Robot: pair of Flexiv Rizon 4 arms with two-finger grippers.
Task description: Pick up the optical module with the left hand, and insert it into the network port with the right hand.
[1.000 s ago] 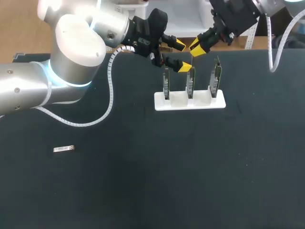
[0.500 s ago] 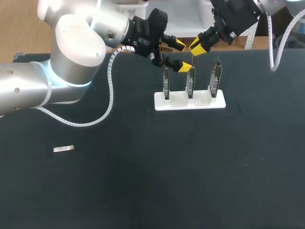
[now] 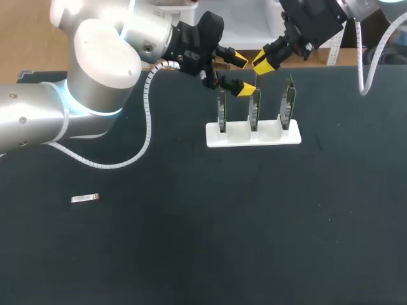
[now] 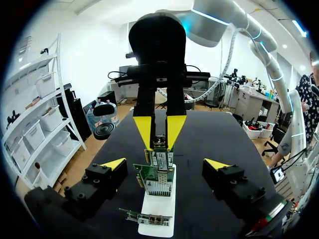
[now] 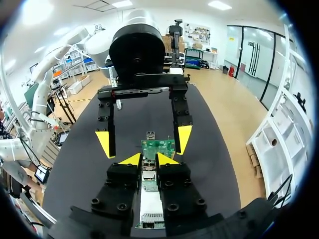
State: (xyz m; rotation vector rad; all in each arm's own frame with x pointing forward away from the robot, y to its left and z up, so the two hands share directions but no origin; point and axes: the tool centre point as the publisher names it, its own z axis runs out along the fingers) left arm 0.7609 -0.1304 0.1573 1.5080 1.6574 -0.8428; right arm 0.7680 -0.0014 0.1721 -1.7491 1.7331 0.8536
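Observation:
Three green network cards stand upright in a white holder [image 3: 230, 136]. My right gripper [image 3: 264, 61] hangs over the middle card [image 3: 254, 109], shut on a slim silver optical module [image 4: 159, 143] that points down at that card's port. In the right wrist view the module [image 5: 148, 175] sits between my own yellow tips [image 5: 148, 160], with the card [image 5: 158, 148] just ahead. My left gripper [image 3: 239, 74] is open and holds nothing. Its fingers straddle the space above the middle card [image 4: 157, 179], facing my right gripper [image 4: 159, 132]. A second silver module [image 3: 84, 199] lies flat at the table's left.
The white holder [image 4: 158, 225] stands near the table's far edge on a black mat [image 3: 254, 222]. My left arm's white cable [image 3: 147, 127] loops down over the mat left of the holder. Both arms crowd the space over the cards.

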